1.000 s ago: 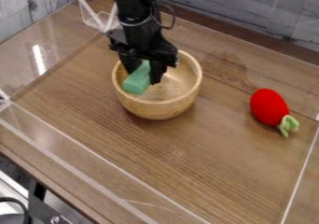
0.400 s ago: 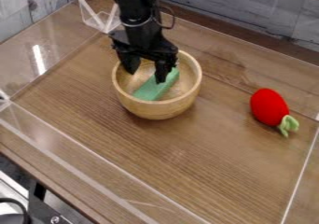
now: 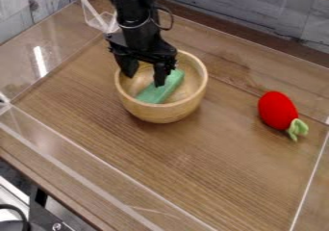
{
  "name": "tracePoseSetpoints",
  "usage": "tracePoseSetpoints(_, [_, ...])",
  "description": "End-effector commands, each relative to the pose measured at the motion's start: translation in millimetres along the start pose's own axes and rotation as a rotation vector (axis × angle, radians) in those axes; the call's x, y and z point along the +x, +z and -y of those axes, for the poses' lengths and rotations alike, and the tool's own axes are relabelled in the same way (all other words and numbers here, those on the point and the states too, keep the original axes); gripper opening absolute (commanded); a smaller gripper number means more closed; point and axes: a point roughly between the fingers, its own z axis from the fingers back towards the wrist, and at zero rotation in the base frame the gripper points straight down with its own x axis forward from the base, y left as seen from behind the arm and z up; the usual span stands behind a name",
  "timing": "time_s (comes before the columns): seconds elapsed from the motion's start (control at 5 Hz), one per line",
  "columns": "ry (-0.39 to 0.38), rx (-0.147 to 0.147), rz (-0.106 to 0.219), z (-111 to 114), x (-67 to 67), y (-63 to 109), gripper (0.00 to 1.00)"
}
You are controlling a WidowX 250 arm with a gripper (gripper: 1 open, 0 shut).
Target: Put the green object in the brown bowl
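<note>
The green object (image 3: 164, 88), a flat mint-green bar, lies tilted inside the brown bowl (image 3: 164, 108), leaning against the right inner wall. The bowl is round, light-brown wood, standing at the table's middle left. My gripper (image 3: 145, 73) hangs just above the bowl's left half with its black fingers spread apart. It is open and holds nothing. One finger hides part of the bar's upper end.
A red strawberry toy (image 3: 278, 110) with a light-green stem lies on the wooden table at the right. Clear plastic walls (image 3: 154, 192) fence the table along the front, left and right edges. A grey wall stands behind.
My gripper held the green bar upright in the bowl, then spread its fingers and let it drop. The bar now lies in the bowl, and the gripper has shifted slightly left.
</note>
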Motion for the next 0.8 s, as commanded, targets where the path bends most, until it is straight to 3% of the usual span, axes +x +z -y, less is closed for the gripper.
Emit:
tracePoseSetpoints(0.0, [0.030, 0.018, 0.042, -6.2, 15.2, 10.5, 1.00])
tracePoseSetpoints(0.2, [0.055, 0.029, 0.040, -8.5, 22.8, 10.7, 1.00])
tracePoseSetpoints(0.6, [0.011, 0.020, 0.034, -1.8, 31.7, 4.7, 1.00])
